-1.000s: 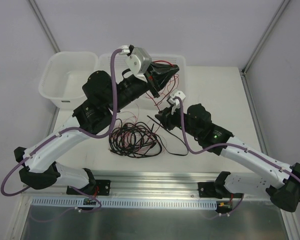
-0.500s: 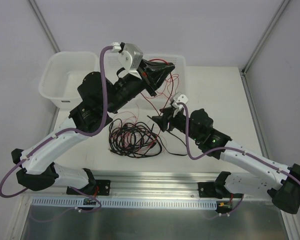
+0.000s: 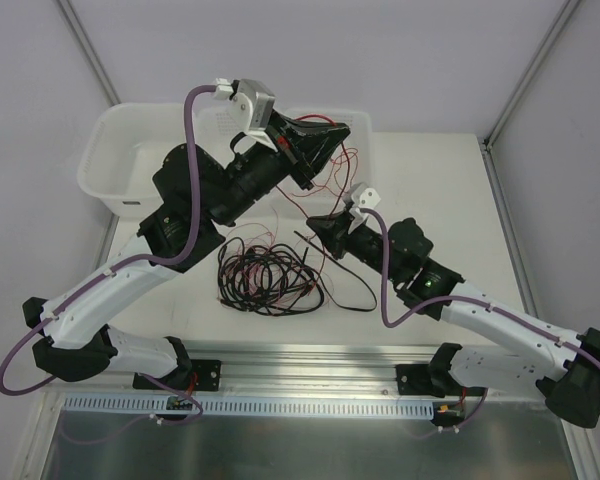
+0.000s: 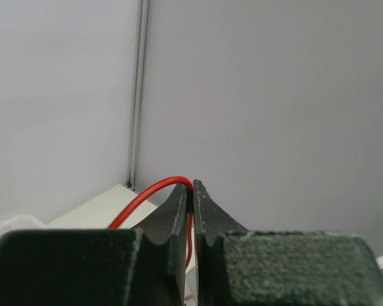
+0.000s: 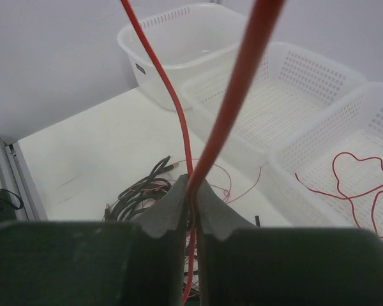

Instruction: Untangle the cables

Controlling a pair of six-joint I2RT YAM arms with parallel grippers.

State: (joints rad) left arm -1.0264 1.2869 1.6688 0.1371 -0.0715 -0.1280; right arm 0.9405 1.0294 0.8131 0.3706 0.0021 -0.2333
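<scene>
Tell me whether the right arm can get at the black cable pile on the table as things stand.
Probably yes for reach: the black cable pile lies close to the right end effector with nothing between. But it is shut on a red wire, so it would need to let go first.

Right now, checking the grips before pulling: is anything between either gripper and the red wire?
Nothing visible. The left gripper and right gripper each pinch red wire directly; the black cables lie lower down.
</scene>
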